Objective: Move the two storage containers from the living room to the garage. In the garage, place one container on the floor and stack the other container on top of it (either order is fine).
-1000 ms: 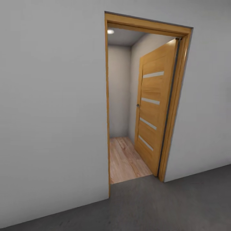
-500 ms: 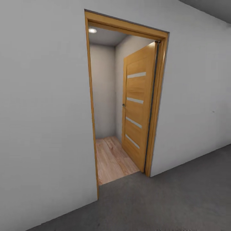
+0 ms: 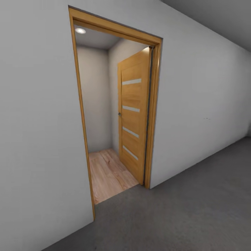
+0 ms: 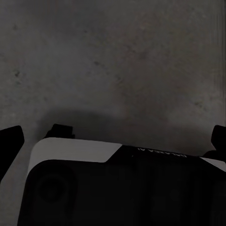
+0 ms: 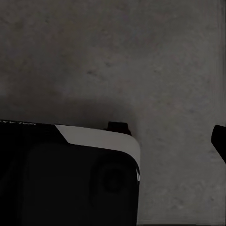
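Observation:
The two storage containers are out of view, and so is the living room. I stand in the garage on its dark grey concrete floor (image 3: 181,216), facing a pale grey wall (image 3: 38,132). In the left wrist view my left gripper (image 4: 114,139) is open, one dark fingertip (image 4: 9,141) at each side edge, with bare floor between them. My right gripper (image 5: 114,141) hangs over the same concrete floor (image 5: 141,56). One fingertip (image 5: 219,140) sits far out at the edge, and it holds nothing.
A wood-framed doorway (image 3: 115,31) opens in the wall. Its panel door (image 3: 132,118) is swung inward, showing a narrow space with a light wood-plank floor (image 3: 108,174). The robot's black-and-white base (image 4: 117,188) lies under both wrists. The grey floor runs on to the right.
The whole head view has shifted: the doorway now sits further left in the picture and more wall and floor show on the right. This is camera motion; nothing in the room moved.

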Controlling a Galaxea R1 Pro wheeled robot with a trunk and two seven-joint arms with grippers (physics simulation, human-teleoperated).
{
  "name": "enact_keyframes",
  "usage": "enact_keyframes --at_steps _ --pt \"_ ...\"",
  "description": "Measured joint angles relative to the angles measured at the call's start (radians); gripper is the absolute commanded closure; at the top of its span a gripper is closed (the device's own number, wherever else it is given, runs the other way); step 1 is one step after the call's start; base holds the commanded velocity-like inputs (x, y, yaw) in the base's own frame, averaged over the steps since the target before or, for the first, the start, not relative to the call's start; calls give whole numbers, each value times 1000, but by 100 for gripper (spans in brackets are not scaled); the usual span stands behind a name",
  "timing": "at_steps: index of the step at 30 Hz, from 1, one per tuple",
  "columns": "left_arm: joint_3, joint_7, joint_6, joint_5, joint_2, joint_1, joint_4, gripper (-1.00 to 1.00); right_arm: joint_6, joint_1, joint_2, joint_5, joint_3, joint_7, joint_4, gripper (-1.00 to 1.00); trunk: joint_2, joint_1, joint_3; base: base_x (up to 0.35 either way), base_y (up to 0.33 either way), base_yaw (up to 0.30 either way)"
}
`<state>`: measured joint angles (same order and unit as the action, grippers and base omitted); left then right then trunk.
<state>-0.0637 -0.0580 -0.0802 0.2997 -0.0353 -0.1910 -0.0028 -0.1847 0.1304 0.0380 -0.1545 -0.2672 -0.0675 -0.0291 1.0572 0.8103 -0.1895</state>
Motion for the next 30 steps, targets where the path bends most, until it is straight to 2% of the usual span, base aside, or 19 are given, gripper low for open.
enact_keyframes --at_steps 8,30 --pt "-1 0 0 -1 -3 0 -2 -100 5 0 1 9 -4 0 0 -100 0 0 0 76 -12 -127" --pt "0 9 11 -2 -1 0 -2 -100 10 0 6 8 -8 -1 0 -100 0 -1 0 293 -127 -4"
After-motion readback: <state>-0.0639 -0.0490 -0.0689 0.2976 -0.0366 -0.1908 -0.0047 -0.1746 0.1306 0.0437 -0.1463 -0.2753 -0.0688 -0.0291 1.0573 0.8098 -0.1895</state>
